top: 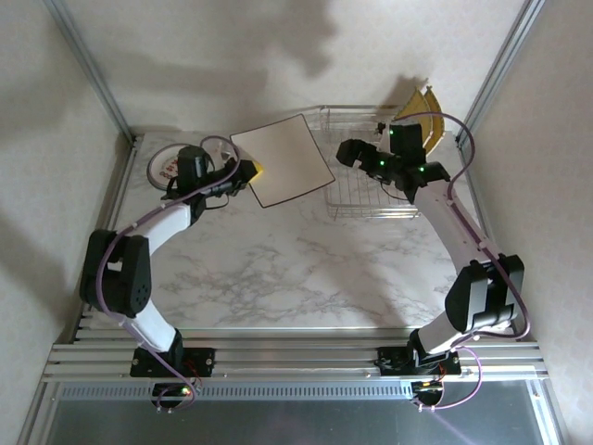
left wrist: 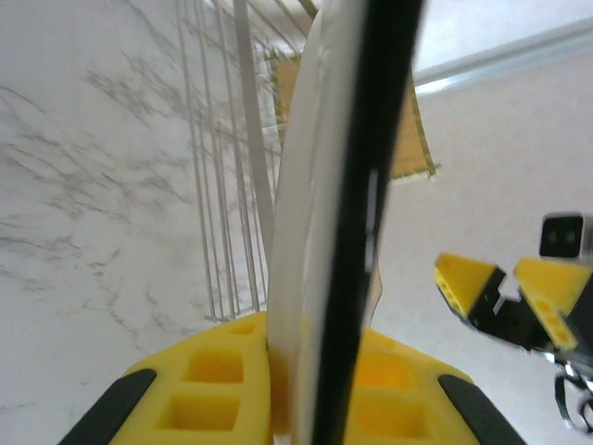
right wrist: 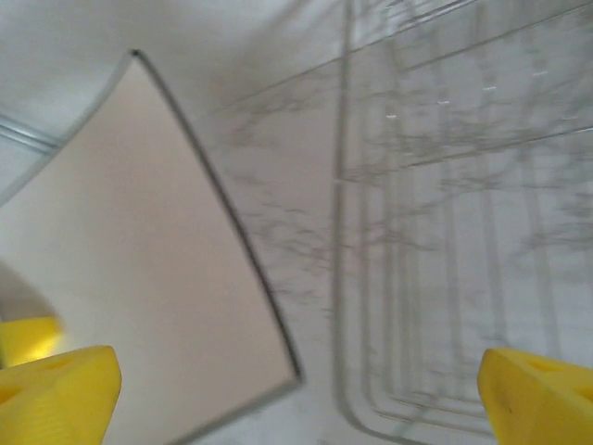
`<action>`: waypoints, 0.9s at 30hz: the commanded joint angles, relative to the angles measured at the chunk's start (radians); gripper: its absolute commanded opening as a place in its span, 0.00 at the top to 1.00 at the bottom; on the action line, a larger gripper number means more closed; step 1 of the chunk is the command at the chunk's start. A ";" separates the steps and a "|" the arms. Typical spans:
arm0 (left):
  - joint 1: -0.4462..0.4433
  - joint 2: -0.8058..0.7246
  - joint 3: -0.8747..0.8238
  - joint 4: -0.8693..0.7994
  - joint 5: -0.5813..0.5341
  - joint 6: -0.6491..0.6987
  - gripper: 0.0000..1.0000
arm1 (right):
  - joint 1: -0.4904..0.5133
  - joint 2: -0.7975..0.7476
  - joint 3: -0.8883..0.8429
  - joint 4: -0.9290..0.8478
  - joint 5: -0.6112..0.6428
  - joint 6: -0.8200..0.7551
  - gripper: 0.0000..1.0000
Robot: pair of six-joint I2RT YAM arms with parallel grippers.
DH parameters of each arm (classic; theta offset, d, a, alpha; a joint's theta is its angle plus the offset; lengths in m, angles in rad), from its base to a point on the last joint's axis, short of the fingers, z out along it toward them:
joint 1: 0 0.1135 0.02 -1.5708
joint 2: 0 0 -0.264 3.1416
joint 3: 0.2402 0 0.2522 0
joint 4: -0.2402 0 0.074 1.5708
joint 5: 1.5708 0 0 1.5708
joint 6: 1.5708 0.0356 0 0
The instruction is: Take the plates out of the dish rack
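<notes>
Gripping the white square plate [top: 283,159] at the middle of its left edge, the left end effector [top: 246,172] is clamped tight, the rim pinched edge-on between its yellow fingers [left wrist: 213,371]. The plate hangs tilted above the table [top: 296,260], its far corner overlapping the left side of the dish rack [top: 371,185], so it looks lifted clear of the dividers. The right end effector [top: 345,154] hovers just beside the plate's right edge, jaws spread wide and holding nothing, likely so the left arm alone can carry it. Yellow plates [top: 417,116] lean at the rack's back right corner, not yet unloaded. A round plate [top: 169,167] lies flat at the far left, probably the drop-off spot.
</notes>
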 commanded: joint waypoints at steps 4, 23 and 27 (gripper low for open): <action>0.010 -0.230 -0.125 0.200 -0.354 -0.096 1.00 | -0.020 -0.107 0.037 -0.258 0.204 -0.170 0.01; -0.133 -0.185 -0.307 0.438 -1.008 -0.386 1.00 | -0.024 0.116 0.463 -0.667 0.349 -0.373 0.01; -0.160 -0.107 -0.291 0.494 -1.046 -0.431 1.00 | -0.026 0.130 0.464 -0.660 0.323 -0.381 0.01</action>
